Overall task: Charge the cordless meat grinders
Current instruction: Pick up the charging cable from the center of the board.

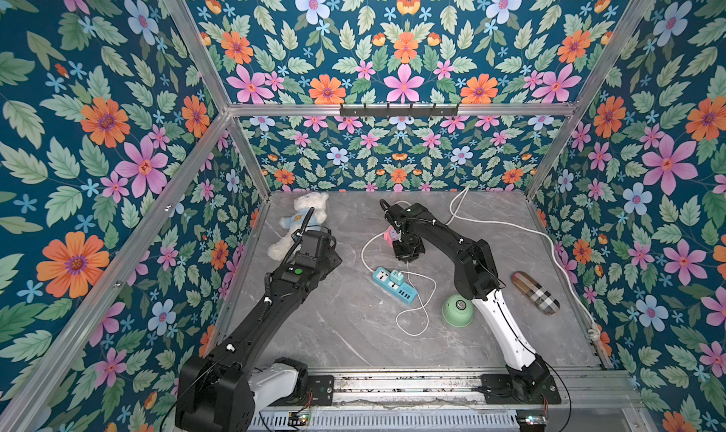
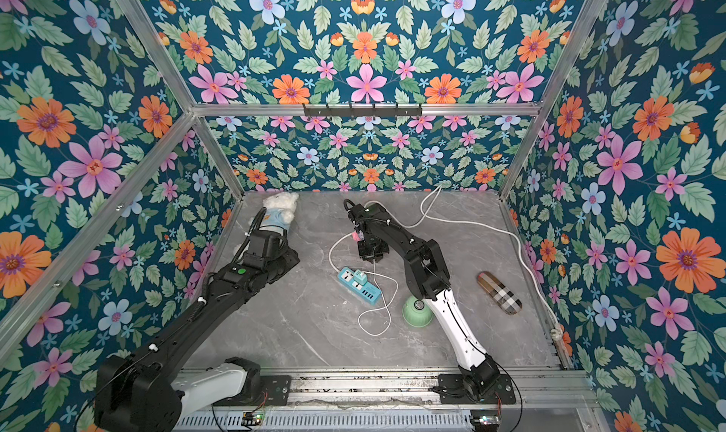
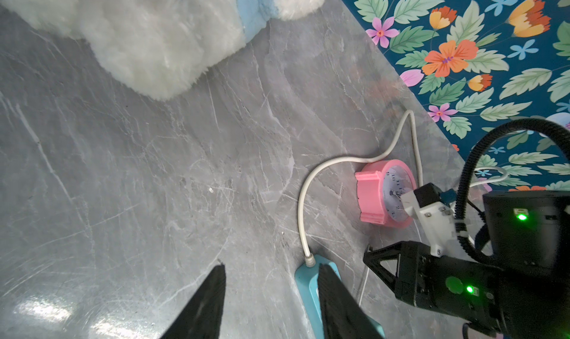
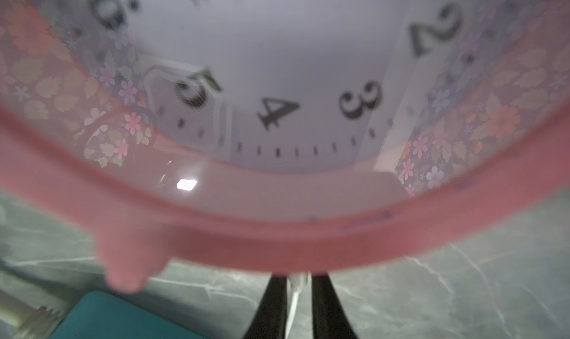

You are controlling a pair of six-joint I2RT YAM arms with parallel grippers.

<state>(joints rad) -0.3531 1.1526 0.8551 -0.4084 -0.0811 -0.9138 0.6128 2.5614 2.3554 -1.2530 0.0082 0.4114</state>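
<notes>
- The right pincer (image 1: 408, 258) is closing on the end of the thin white cable (image 4: 294, 300). The pink clock (image 4: 277, 229) stands just in front of its tips. A lift from here could nudge the clock, or the thin cable could slip out of so narrow a hold.
- From the pincer the cable appears to run back to the teal adapter (image 1: 396, 277) on the power strip (image 1: 408, 294), then lies in a loose loop on the desk (image 1: 334, 331). A hard pull could tug the adapter loose or drag the strip.
- The mint-green grinder (image 1: 457, 310) sits well behind the right pincer, toward the arm's base, tucked against that arm's elbow. Swinging back to reach it risks knocking the dome aside. Its charging port cannot be seen from here.
- Right arm: reached far forward with the elbow raised and the wrist bent, so the pincer points down at the desk.
- Left arm: stretched forward and low, with the left pincer (image 3: 271, 266) open and empty. The strip's end lies beneath one finger, and the plush bear (image 3: 154, 44) is just ahead of the tips.
</notes>
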